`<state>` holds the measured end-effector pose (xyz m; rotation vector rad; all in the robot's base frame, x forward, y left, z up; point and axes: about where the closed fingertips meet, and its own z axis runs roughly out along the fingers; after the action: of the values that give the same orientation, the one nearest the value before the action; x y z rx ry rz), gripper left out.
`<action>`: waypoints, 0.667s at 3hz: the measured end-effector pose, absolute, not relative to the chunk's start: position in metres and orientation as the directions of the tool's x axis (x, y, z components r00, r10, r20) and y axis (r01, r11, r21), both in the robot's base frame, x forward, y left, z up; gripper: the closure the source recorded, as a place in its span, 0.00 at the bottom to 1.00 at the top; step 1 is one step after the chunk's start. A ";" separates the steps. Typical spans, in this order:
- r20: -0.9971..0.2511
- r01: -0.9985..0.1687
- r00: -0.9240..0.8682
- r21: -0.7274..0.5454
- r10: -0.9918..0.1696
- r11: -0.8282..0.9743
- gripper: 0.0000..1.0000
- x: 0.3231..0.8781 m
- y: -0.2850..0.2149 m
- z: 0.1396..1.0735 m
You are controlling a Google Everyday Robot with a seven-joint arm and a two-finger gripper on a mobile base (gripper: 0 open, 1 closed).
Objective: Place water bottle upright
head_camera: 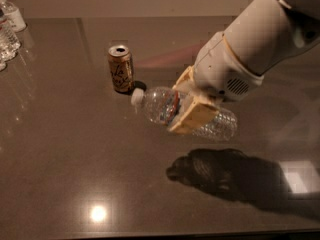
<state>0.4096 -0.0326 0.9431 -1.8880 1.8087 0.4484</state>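
The water bottle [157, 105] is a clear ribbed plastic bottle with a white cap pointing left and a narrow red-orange label band. It is held roughly horizontal, slightly tilted, above the dark table [60, 154]; its shadow lies on the table below it. My gripper [186, 103] is shut on the bottle's middle, with one tan finger [192, 118] across its front and the other behind it. The white arm reaches in from the upper right.
A gold drink can [120, 68] stands upright just left of and behind the bottle's cap. Clear bottles with white labels [9, 31] stand at the far left edge. A bright lamp glare [98, 213] shows on the table front.
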 end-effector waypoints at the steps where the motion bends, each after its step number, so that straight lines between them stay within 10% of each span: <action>1: -0.697 -0.986 0.109 -0.165 -0.708 0.010 1.00 0.418 -0.042 0.966; 2: -0.815 -0.982 0.125 -0.184 -0.566 0.048 1.00 0.419 -0.046 0.983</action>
<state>0.4195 -0.0456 0.9833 -1.6173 1.5393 0.6676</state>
